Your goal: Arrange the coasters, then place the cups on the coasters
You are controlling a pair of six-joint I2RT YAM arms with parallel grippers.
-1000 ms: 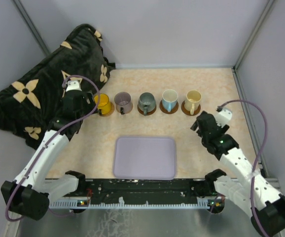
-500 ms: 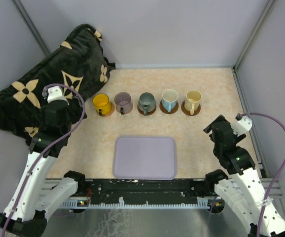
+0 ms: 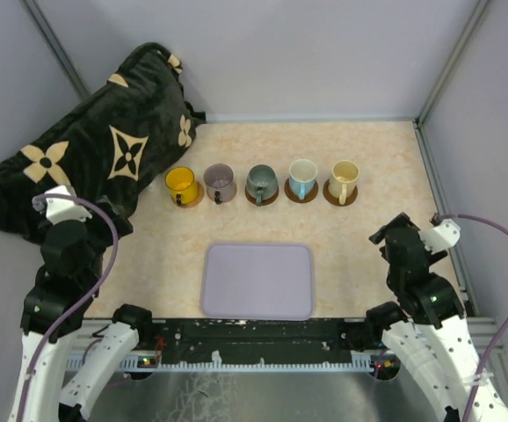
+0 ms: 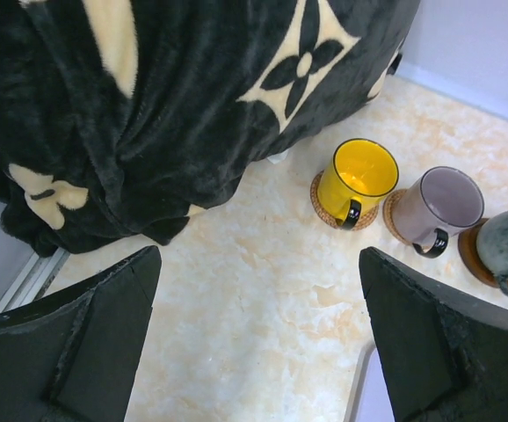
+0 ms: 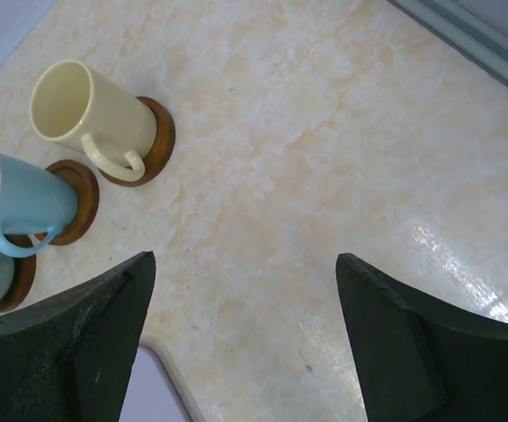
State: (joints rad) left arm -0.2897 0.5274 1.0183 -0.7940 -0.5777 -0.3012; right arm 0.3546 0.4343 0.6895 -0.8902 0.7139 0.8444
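A pale marbled table (image 3: pixel 368 145) sits inside grey walls, with a black blanket (image 3: pixel 105 145) patterned in cream flowers heaped over its far left corner. Across the middle of the table runs a straight row: a yellow cup (image 3: pixel 180 181), a mauve cup (image 3: pixel 220 181), a grey-green cup (image 3: pixel 260 180), a pale blue cup (image 3: pixel 302 174) and a cream cup (image 3: pixel 344 175), from left to right. Each one stands upright on its own round brown disc, and these coasters (image 5: pixel 161 132) show as dark rims under the bases. All the handles point toward the near edge. A lavender tray (image 3: pixel 257 280) lies flat in front of the row, near the arm bases and apart from the cups. The left gripper (image 4: pixel 258 259) hangs over the table's left side beside the blanket's lower edge, well apart from the yellow cup, with its fingers spread wide and nothing between them. The right gripper (image 5: pixel 245 264) hovers over bare table on the right, well apart from the cream cup, also spread open and holding nothing.
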